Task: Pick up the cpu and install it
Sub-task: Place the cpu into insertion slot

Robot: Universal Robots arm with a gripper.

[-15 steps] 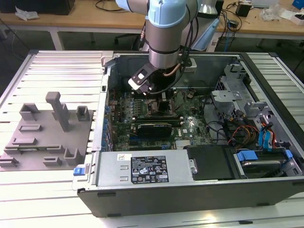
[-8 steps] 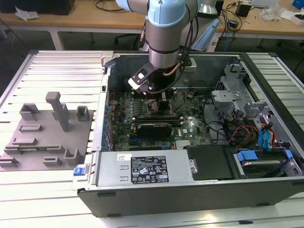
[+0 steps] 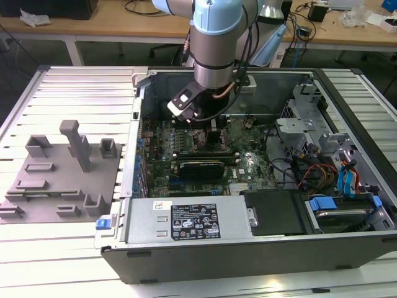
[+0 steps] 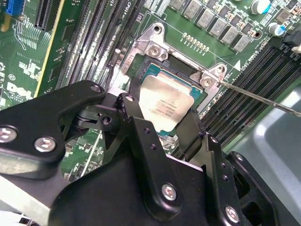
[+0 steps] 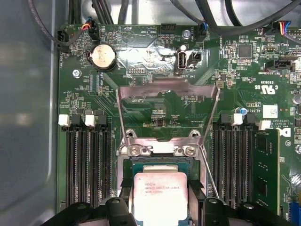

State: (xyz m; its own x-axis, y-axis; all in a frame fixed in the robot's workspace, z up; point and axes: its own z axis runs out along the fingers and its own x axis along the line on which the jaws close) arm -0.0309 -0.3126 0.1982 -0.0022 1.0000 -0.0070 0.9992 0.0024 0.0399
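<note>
The fingers [image 5: 117, 207] are drawn in narrow against two opposite edges of the cpu [image 5: 161, 195], so the gripper [image 4: 158, 113] holds it between them. The cpu lies flat with its silvery top up and its green rim showing. It is slightly oblong, and its edges run parallel to the socket [image 5: 160, 149] that it sits in or just over; which of the two cannot be told. Its underside is hidden, and the black gripper body covers its near edge in the second wrist view. The socket's metal load plate [image 5: 167, 89] stands tilted open beyond it, and a thin lever [image 4: 254, 96] runs out to one side. Memory slots [image 5: 87, 165] flank the socket. In the exterior view, the arm [image 3: 214, 43] reaches down into the open computer case [image 3: 248, 248] and covers the socket. A grey fixture [image 3: 62, 174] lies at the exterior view's left.
</note>
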